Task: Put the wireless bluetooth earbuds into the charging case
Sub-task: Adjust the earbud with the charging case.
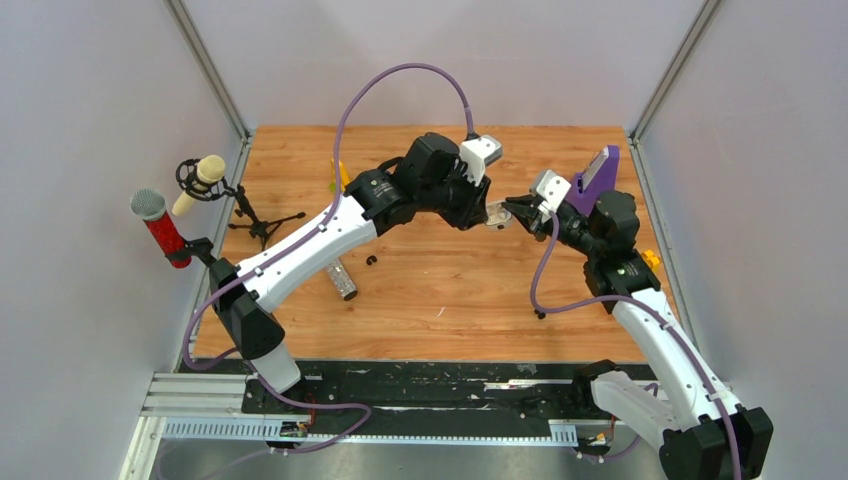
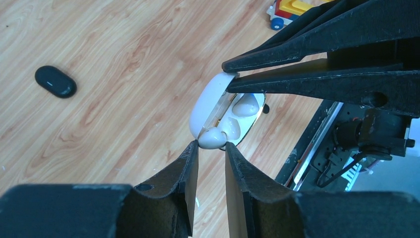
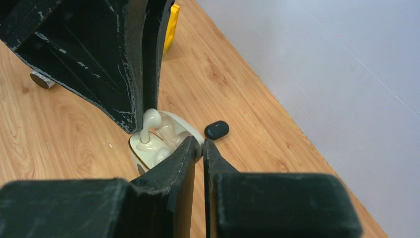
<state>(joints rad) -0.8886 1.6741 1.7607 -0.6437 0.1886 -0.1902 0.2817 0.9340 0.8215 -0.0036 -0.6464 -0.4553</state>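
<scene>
The white charging case (image 2: pixel 208 101) hangs open above the table, lid up. My right gripper (image 3: pixel 199 143) is shut on the lid's edge and comes in from the upper right in the left wrist view. My left gripper (image 2: pixel 212 145) is shut on a white earbud (image 2: pixel 213 138). In the right wrist view that earbud (image 3: pixel 148 126) stands with its stem down in a well of the case (image 3: pixel 143 151). A second rounded white shape (image 2: pixel 246 105) lies in the neighbouring well. From above, both grippers meet at the case (image 1: pixel 495 215) at mid-table.
A closed black case (image 2: pixel 55 81) lies on the wood beyond the white one, also the black case (image 3: pixel 216 129). Two microphones (image 1: pixel 160 225) on stands are at the left. A silver cylinder (image 1: pixel 342 280), a purple object (image 1: pixel 597 172) and yellow toys (image 1: pixel 650 258) lie around.
</scene>
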